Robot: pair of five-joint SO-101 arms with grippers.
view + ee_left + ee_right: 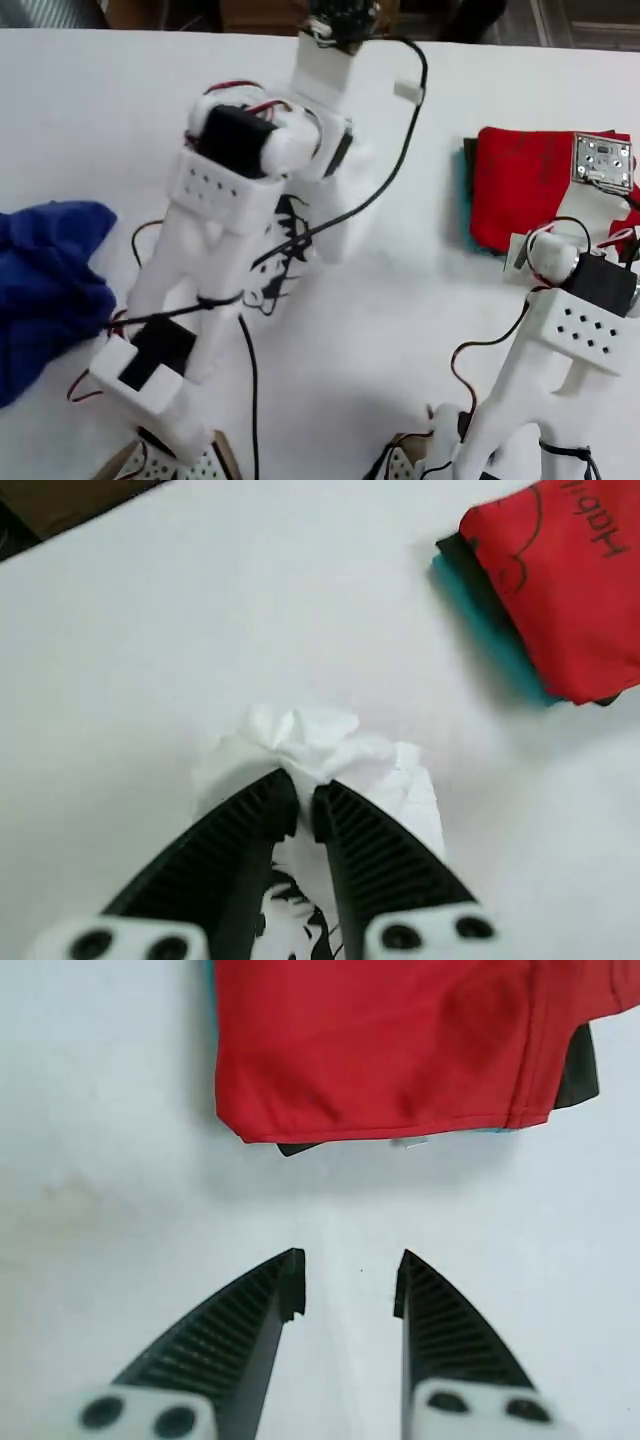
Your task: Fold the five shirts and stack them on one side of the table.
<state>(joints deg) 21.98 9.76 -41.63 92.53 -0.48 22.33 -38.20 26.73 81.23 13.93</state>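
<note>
The left pincer (pixel 303 800) is closed down to a thin slit on a bunched-up fold of the white shirt (pixel 310 740), its two black fingers (pixel 240 850) meeting at the crumpled peak of cloth. The shirt lies in a small heap on the white tabletop (pixel 400 330), some black print showing between the fingers. In the high view it sits under the left arm (pixel 215 220), near the middle of the tabletop. The right pincer (pixel 348 1285) is open, a clear gap between its tips, and holds nothing. Bare tabletop lies beneath it, and it is just short of the near edge of the red shirt (pixel 390 1050). That red shirt is folded and lies on top of a stack. A teal shirt (pixel 490 630) and a black shirt (pixel 578 1070) show at the edges beneath it. The stack lies on the right arm's (pixel 570 330) side of the tabletop, well apart from the white shirt. A dark blue shirt (pixel 45 290) lies unfolded in a loose heap at the far left of the high view, beyond the left arm.
</note>
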